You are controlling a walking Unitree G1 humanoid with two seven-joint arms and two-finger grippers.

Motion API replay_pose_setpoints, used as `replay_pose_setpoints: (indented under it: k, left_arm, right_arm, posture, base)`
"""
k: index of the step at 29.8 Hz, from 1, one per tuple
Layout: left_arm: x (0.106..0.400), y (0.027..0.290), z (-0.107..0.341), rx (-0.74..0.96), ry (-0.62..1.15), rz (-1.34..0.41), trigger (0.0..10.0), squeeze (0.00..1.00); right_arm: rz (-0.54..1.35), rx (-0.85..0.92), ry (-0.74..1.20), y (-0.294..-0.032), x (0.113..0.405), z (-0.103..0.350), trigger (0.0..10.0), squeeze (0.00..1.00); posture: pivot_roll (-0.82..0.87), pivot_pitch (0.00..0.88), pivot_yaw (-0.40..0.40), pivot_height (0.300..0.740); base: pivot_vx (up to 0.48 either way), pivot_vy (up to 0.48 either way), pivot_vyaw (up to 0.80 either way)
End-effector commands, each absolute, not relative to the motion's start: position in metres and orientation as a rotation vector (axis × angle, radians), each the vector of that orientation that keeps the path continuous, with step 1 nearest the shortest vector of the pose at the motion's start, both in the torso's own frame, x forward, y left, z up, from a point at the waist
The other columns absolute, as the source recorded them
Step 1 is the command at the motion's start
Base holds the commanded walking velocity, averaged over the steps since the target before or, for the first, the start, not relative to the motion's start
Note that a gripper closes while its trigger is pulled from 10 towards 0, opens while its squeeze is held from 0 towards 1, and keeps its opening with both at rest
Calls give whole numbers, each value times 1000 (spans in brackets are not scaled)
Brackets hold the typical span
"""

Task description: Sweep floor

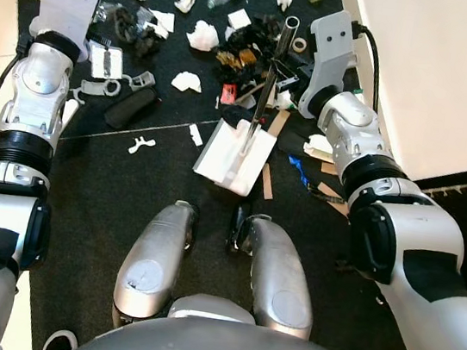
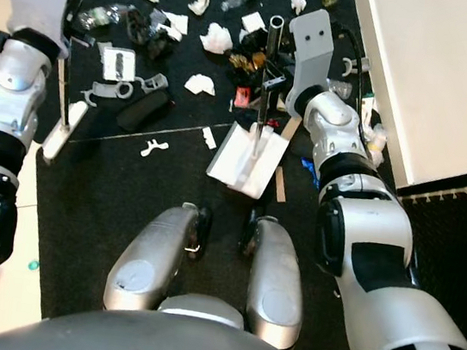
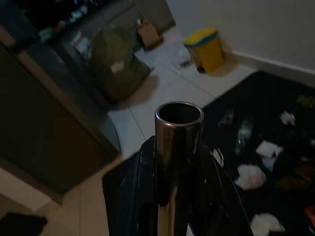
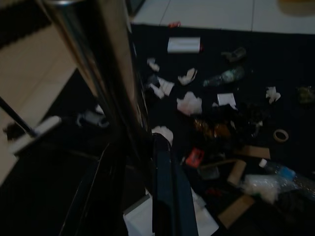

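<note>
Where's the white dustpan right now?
The white dustpan sits on the black mat just ahead of the robot's feet, its metal handle held by the right gripper, litter beyond it.

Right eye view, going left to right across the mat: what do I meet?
Left gripper on the broom pole → black pouch → white dustpan with its metal handle → right gripper → white wall.

Glossy metal handle (image 1: pixel 269 76), matt black rug (image 1: pixel 125 203)
</note>
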State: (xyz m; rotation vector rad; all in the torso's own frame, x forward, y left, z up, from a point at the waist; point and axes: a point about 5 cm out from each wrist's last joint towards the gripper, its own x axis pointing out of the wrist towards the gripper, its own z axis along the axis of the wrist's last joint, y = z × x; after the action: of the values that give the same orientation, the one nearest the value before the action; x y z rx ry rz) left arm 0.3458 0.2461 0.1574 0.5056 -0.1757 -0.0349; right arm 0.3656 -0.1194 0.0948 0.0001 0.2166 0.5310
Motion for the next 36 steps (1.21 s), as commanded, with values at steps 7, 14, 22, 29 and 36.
replay_pose_setpoints:
  k: [7, 14, 22, 29, 36]
  left_arm:
    - [348, 251, 172, 550, -219, -33, 10000, 0]
    - [344, 245, 159, 539, -200, -28, 10000, 0]
    - [342, 235, 152, 445, -216, -2, 10000, 0]
    - [336, 223, 147, 109, -241, 114, 10000, 0]
    - [333, 217, 149, -14, -231, 155, 10000, 0]
  right_arm:
    - [532, 48, 186, -116, 358, 87, 10000, 0]
    - [528, 24, 175, -124, 360, 89, 10000, 0]
    - [485, 112, 51, -134, 375, 120, 10000, 0]
    - [409, 301, -110, -145, 383, 147, 10000, 0]
    - [400, 391, -141, -146, 382, 148, 10000, 0]
  posture:
    - [101, 0, 60, 740]
    - [87, 0, 26, 740]
    - [84, 0, -10, 740]
    - [80, 0, -16, 740]
    - [81, 0, -4, 740]
  base:
    - [0, 0, 0]
    - [0, 0, 0]
    - [0, 0, 0]
    - [0, 0, 0]
    - [0, 0, 0]
